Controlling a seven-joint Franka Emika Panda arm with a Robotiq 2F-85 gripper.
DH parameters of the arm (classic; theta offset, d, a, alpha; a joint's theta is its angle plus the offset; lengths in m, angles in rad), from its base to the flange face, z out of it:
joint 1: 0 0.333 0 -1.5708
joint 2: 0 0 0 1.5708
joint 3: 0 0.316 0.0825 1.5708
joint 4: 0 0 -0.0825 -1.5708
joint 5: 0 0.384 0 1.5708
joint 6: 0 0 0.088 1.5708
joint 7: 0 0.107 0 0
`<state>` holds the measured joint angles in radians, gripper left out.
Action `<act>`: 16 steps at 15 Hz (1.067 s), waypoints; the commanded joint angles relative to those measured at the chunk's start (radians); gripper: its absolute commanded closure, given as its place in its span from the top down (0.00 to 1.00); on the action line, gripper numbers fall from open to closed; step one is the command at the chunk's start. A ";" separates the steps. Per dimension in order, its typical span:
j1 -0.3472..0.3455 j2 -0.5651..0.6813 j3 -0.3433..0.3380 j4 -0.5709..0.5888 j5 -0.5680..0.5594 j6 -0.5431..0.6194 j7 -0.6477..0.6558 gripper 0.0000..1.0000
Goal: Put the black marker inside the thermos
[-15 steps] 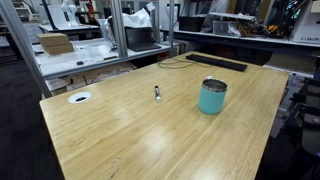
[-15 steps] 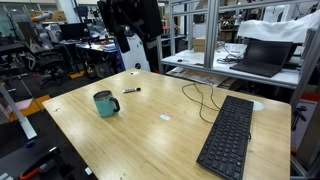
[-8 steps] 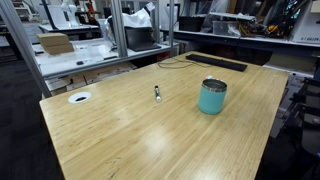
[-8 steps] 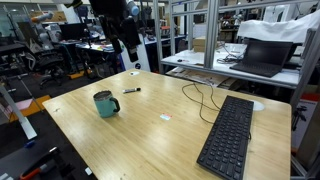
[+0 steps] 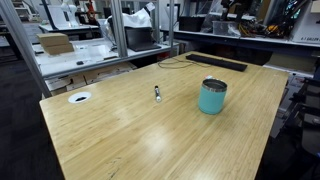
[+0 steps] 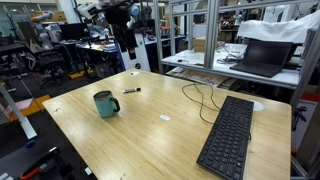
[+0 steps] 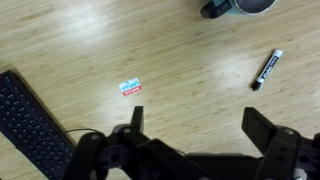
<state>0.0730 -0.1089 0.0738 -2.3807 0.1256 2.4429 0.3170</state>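
Marker first: we find the black marker [image 7: 266,70] lying flat on the bare wooden table [image 5: 150,135], well apart from the thermos [image 5: 212,96], which stands upright with its mouth open; in an exterior view the marker [image 6: 131,91] lies beyond the thermos [image 6: 105,103]. Our gripper [image 7: 195,125] hangs high above the tabletop with its fingers spread wide and nothing between them. We judge the marker light, stiff and smooth-barrelled, round enough to roll if nudged from one side. We would take it across the middle of the barrel, fingers square to its length, so it neither tips nor pivots. A keyboard [image 7: 30,125] and a small label [image 7: 131,87] lie on the table too, clear of the marker.
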 commanded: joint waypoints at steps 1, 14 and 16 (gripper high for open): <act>0.000 0.099 0.025 0.101 -0.025 0.007 0.139 1.00; 0.075 0.262 0.018 0.235 -0.065 0.002 0.298 1.00; 0.081 0.283 0.021 0.242 -0.050 0.027 0.337 1.00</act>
<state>0.1410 0.1547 0.0999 -2.1483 0.0576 2.4477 0.6181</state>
